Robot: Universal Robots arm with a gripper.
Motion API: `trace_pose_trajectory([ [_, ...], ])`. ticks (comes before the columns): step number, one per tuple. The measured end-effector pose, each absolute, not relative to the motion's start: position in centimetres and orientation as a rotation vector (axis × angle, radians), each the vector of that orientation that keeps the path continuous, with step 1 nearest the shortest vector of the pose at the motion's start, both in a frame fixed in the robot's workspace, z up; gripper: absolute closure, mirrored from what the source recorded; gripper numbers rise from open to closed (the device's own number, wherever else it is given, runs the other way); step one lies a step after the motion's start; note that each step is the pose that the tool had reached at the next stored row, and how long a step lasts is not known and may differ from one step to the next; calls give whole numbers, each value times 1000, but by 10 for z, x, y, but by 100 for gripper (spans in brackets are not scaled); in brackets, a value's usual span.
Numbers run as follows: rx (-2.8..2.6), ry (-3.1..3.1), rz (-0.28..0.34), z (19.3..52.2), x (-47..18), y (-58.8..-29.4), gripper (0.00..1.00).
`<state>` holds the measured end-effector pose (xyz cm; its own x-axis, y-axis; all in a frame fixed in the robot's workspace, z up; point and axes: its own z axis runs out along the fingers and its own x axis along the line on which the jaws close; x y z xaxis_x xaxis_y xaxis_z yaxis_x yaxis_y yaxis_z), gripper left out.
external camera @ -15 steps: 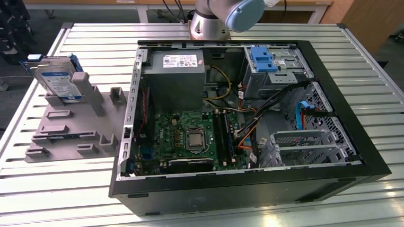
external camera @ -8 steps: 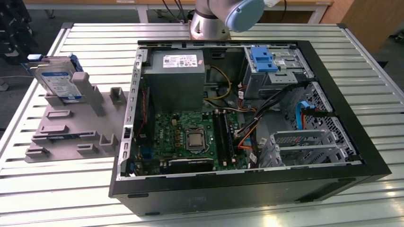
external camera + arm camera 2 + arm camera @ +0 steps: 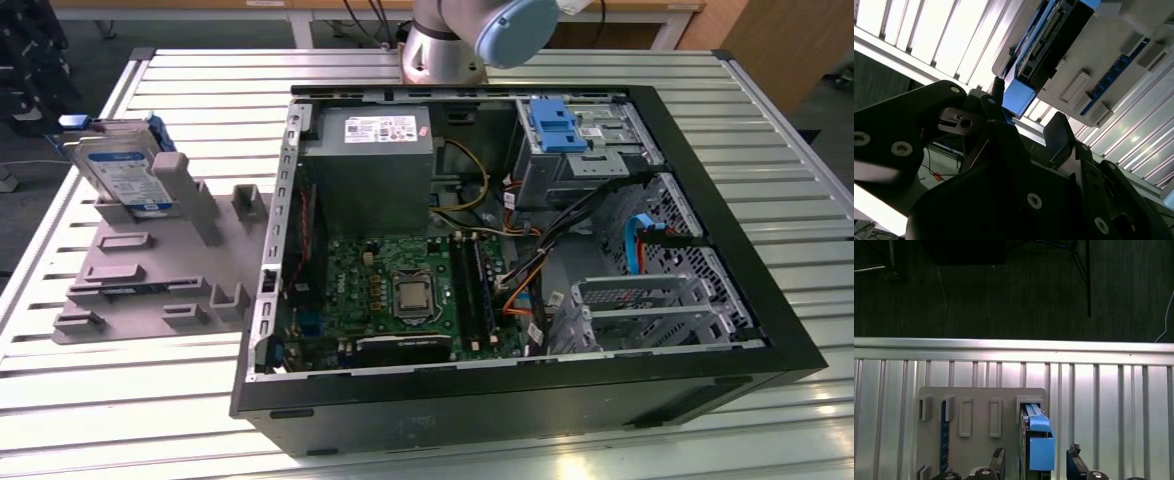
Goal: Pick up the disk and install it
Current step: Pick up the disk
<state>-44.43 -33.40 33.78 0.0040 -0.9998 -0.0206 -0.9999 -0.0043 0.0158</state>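
The disk (image 3: 120, 172) stands upright in a slot of the grey holder (image 3: 154, 270) on the table, at the exterior view's left; it is silver with a white-and-blue label and a blue bracket. The first wrist view looks down on the disk (image 3: 1035, 440) edge-on, with its blue bracket end towards the camera. My gripper (image 3: 1036, 462) is open, one dark fingertip (image 3: 998, 459) on each side of the disk and apart from it. In the second wrist view the gripper (image 3: 1026, 107) hangs just short of the disk's blue end (image 3: 1018, 98).
An open computer case (image 3: 747, 300) lies at the middle and the exterior view's right, with a grey power-supply box (image 3: 374, 165), a motherboard (image 3: 400, 290), cables and a drive bay holding a blue bracket (image 3: 554, 125). The arm's base (image 3: 447, 45) stands behind the case. The slatted metal table (image 3: 120, 400) ends just beyond the holder.
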Motion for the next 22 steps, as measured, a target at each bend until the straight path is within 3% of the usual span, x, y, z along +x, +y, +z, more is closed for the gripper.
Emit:
trace_pose_trajectory([
  [11,-2224,2214,41,326,-446,-334,41],
  [13,-2224,2214,40,324,-447,-334,42],
  [14,-2224,2214,41,323,-447,-334,49],
  [22,-2223,2215,41,318,-448,-333,49],
])
